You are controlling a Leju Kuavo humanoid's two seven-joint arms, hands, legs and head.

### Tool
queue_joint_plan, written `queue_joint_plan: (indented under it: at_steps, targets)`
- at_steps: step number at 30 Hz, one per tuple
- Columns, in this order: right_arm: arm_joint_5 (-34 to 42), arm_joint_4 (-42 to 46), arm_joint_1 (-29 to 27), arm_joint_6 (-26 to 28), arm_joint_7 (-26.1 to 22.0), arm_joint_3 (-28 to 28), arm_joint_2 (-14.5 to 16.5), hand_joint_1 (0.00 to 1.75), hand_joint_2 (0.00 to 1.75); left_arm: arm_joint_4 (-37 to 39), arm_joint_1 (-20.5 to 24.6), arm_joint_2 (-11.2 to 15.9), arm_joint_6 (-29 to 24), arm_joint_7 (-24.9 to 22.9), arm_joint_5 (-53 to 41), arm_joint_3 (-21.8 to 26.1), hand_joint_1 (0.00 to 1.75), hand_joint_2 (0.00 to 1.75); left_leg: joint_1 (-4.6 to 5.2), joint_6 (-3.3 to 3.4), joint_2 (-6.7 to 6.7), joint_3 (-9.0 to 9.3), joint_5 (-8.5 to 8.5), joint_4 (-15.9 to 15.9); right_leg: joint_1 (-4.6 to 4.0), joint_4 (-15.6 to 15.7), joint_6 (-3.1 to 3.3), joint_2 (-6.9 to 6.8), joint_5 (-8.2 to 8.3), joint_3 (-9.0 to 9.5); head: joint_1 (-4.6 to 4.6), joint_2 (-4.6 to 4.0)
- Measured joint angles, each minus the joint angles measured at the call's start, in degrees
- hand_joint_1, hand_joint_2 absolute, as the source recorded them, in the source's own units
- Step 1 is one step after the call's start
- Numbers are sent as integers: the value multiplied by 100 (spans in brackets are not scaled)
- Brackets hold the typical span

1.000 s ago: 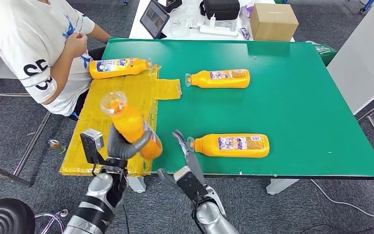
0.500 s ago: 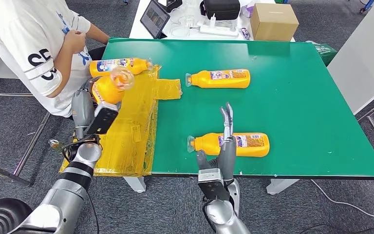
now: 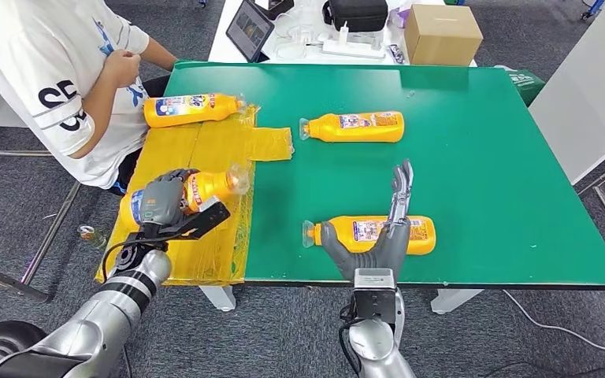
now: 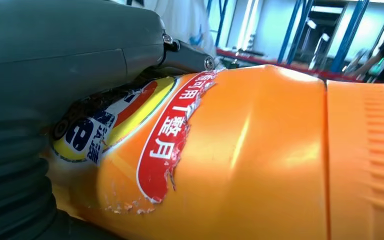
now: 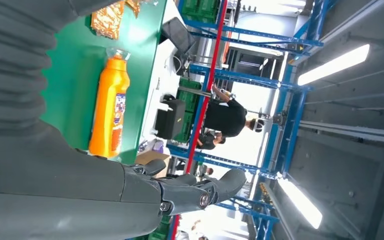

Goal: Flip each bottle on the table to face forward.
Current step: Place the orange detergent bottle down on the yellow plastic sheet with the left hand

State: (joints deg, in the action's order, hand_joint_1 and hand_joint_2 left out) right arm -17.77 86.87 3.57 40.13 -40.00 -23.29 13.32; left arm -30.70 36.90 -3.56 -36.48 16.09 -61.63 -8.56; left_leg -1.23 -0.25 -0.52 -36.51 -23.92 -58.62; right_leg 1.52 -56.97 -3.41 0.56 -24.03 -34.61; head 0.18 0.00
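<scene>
My left hand (image 3: pixel 160 204) grips an orange bottle (image 3: pixel 209 187) in the air above the yellow mat (image 3: pixel 219 236), cap toward the green table (image 3: pixel 488 173), label showing. Up close, the left wrist view has this bottle (image 4: pixel 260 160) under my hand (image 4: pixel 55 70). My right hand (image 3: pixel 384 233) is open, fingers stretched away from me, over the near orange bottle (image 3: pixel 421 235) at the table's front edge; whether it touches I cannot tell. A third bottle (image 3: pixel 353 127) lies farther back, also the bottle (image 5: pixel 109 107) beyond my right hand (image 5: pixel 80 180). One more bottle (image 3: pixel 191 109) lies at the mat's far end.
A person (image 3: pixel 47 71) in a white shirt sits at the table's left, close to the mat. Behind the green table, a white table carries a cardboard box (image 3: pixel 441 33), a tablet (image 3: pixel 250 27) and a black bag (image 3: pixel 357 14).
My left hand brought its bottle down from near the person and holds it above the mat, label showing. My right hand moved rightward over the near bottle.
</scene>
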Motion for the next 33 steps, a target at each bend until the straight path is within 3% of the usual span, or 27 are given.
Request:
queue_joint_plan:
  at_steps: [8, 16, 17, 20, 21, 22, 26, 33]
  targets:
    - [-848, 160, -151, 2, 0, 277, 94, 0, 175, 474, -51, 155, -32, -342, -1021, -261, 175, 175, 0, 0, -1, -3, 0, 0, 0, 0, 0, -1, 0, 1, -1, 0]
    - [-284, 1, -142, -89, 0, 285, 98, 0, 175, 610, -92, 170, 273, 64, -749, -332, 172, 175, 0, 0, -6, -3, 0, 0, 0, 0, 0, -3, -1, 4, -2, 0]
    - [-253, -26, -139, -104, 0, 279, 97, 0, 175, 614, -96, 170, 293, 104, -708, -324, 140, 175, 0, 0, -6, -3, 0, 0, 0, 0, 0, -4, -1, 5, -2, 0]
    - [-163, -114, -121, -199, 0, 270, 96, 0, 175, 620, -101, 168, 438, 220, -613, -300, 11, 175, 0, 0, -7, -2, 1, 0, 0, 0, 0, -4, -1, 6, -2, 0]
    - [-117, -150, -114, -279, 2, 269, 96, 0, 175, 620, -96, 164, 565, 304, -521, -275, 0, 175, 0, 0, -7, -1, 1, 1, 0, 0, 0, -5, -1, 8, -1, 0]
    - [-54, -189, -104, -396, 14, 269, 96, 0, 175, 620, -88, 158, 748, 421, -377, -234, 0, 175, 0, 0, -8, 2, 1, 1, 0, 0, 0, -5, -1, 11, -2, 0]
    - [272, -377, -44, -977, 75, 273, 96, 0, 175, 587, -55, 85, 1808, 976, 431, 61, 0, 0, 1, 0, -16, 16, 0, 1, 1, 0, 1, -12, -3, 28, -2, 0]
    - [496, -634, 39, -1393, 102, 315, 96, 0, 175, 492, -12, 10, 2809, 1181, 1073, 363, 0, 0, 0, -1, -25, 43, 1, 2, 0, 1, 2, -18, -5, 56, -2, 0]
